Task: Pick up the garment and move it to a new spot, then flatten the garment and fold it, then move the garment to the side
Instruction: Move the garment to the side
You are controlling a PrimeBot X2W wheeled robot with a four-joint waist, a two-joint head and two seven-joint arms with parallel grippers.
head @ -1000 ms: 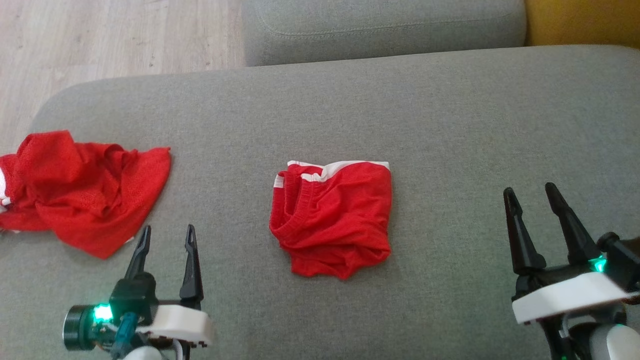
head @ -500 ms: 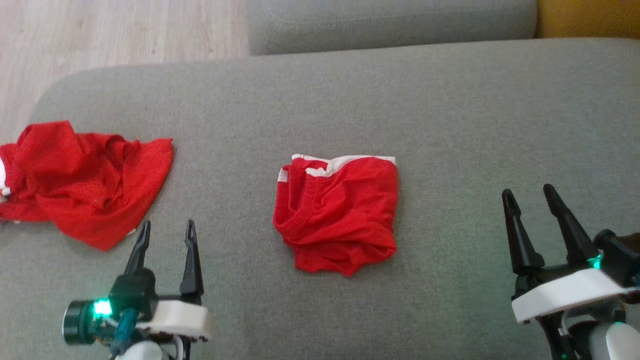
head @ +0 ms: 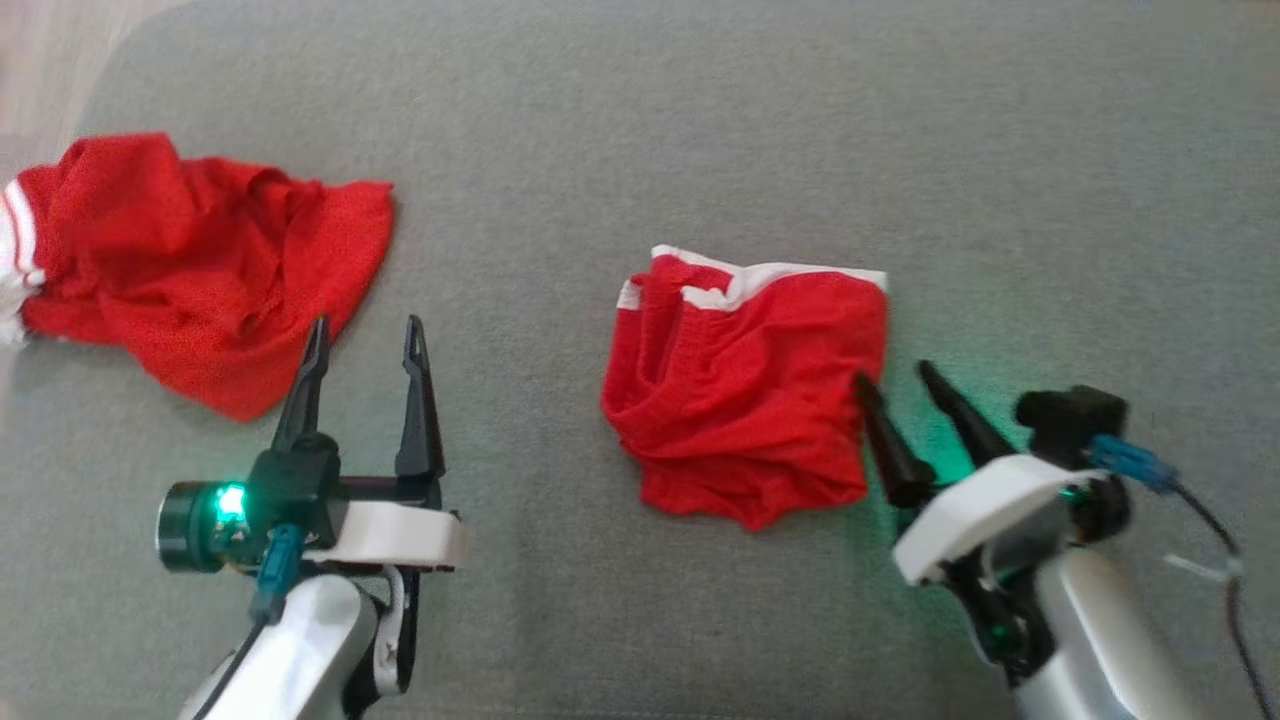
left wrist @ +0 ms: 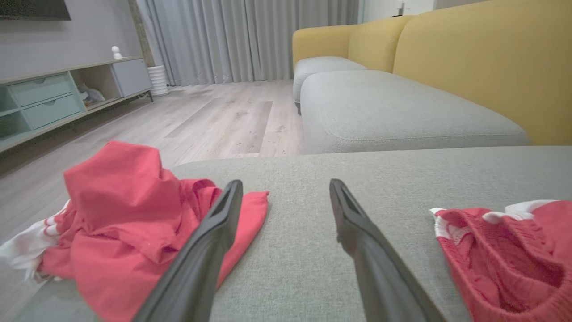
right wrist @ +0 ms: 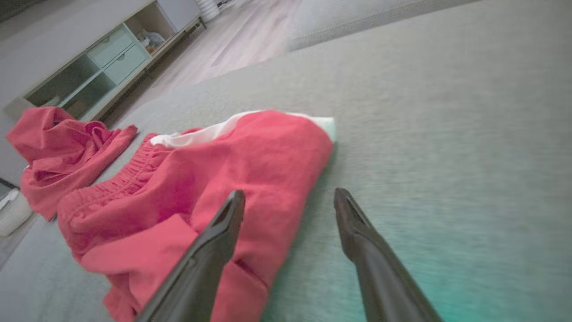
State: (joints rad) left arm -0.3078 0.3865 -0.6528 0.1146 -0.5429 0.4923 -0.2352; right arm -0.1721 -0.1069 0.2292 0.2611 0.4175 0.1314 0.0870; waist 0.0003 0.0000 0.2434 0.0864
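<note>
Two red garments on grey sofa cushion (head: pixel 700 120). Mid-cushion lies the folded red garment (head: pixel 745 400), white trim along its far edge. The crumpled red garment (head: pixel 200 260) is well apart at L, by cushion's edge. R gripper (head: pixel 892 372) sits just beside folded red garment's R edge, fingers spread, nothing btwn them. In R wrist view one finger is over the fabric edge, other over bare cushion; contact w/ cloth can't tell. L gripper (head: pixel 366 322) also spread wide, empty, tips near crumpled red garment's near corner.
</note>
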